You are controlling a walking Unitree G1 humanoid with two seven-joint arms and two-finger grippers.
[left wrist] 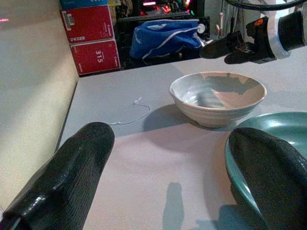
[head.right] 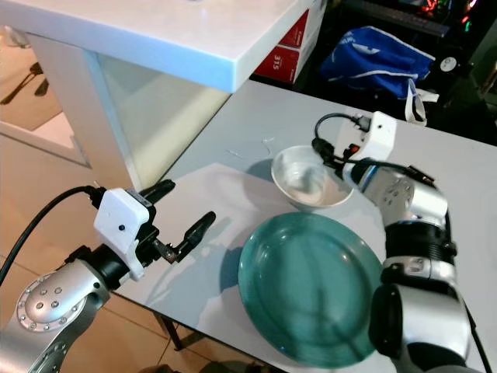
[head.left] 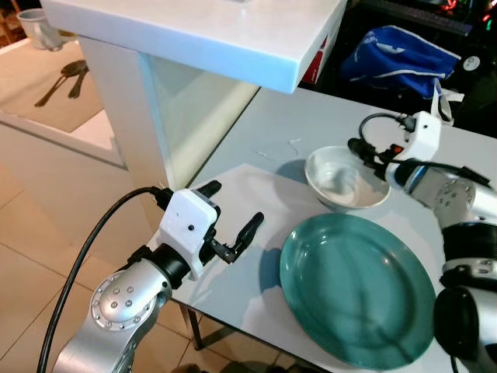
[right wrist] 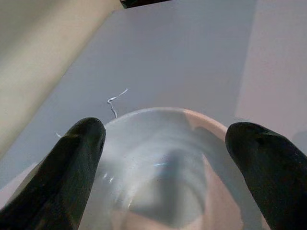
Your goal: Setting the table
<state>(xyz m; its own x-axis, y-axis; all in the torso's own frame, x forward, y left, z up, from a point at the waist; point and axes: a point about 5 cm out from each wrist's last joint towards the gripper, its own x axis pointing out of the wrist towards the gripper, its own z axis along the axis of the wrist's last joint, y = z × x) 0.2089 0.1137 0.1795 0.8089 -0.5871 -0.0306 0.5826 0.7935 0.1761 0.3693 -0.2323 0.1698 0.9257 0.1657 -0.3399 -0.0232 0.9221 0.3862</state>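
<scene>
White bowl (head.left: 345,180) beside teal plate (head.left: 359,289) on table (head.right: 256,116); right gripper (right wrist: 165,165) spread above bowl, left gripper (head.left: 233,211) parted nearby.

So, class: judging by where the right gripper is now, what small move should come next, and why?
Probably lower the right gripper so its open jaws straddle the bowl's rim, then close. It hovers just above the far rim, holding nothing. The bowl stands beside the plate, apart from it.

We see a plain teal plate (head.left: 357,291) and a white bowl (head.left: 345,180) on the pale grey tabletop (head.left: 272,124). Beyond our black-fingered right claw (head.left: 366,151) lie a blue bag (head.left: 400,54) and red boxes (left wrist: 91,36).
</scene>
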